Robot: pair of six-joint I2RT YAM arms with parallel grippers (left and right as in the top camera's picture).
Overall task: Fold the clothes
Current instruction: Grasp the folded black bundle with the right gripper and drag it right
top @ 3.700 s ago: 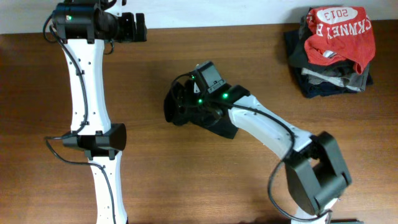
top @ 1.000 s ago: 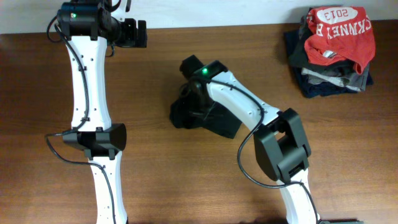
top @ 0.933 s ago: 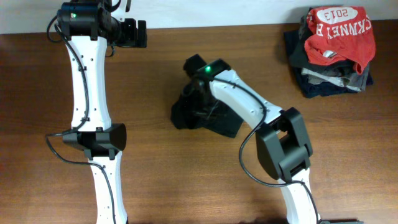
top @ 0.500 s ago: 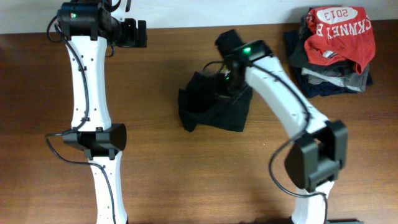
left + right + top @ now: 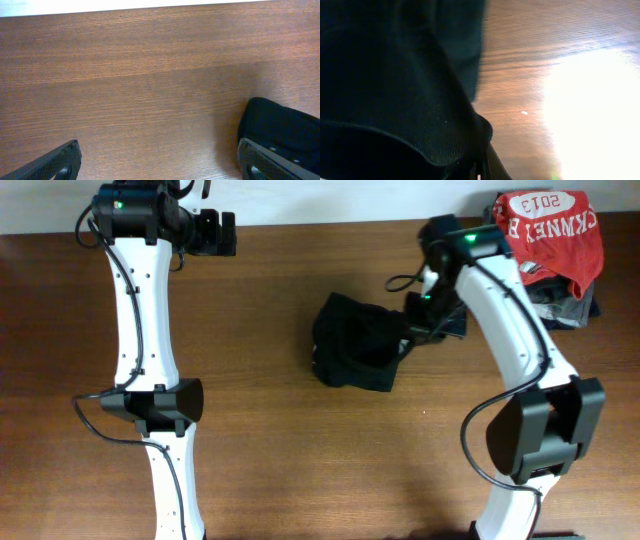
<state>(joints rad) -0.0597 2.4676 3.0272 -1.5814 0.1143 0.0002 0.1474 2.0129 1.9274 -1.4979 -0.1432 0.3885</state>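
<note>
The clothes, a black shirt [image 5: 358,352], lie bunched in the middle of the table, with one edge stretched toward the right. My right gripper [image 5: 428,326] is shut on that edge, just right of the bundle. In the right wrist view the black shirt [image 5: 390,85] fills the left side and drapes over the closed gripper [image 5: 480,172] at the bottom. My left gripper [image 5: 215,232] stays at the back left, open and holding nothing. The left wrist view shows its gripper [image 5: 165,165] wide open over bare wood, with the shirt [image 5: 285,127] at the lower right.
A pile of folded garments [image 5: 530,305] topped by a red printed shirt [image 5: 545,230] sits at the back right corner, close to my right arm. The wooden table [image 5: 300,460] ends at a white back wall [image 5: 320,198].
My right arm has swung right, dragging the black shirt along by its edge. The left arm has not moved.
</note>
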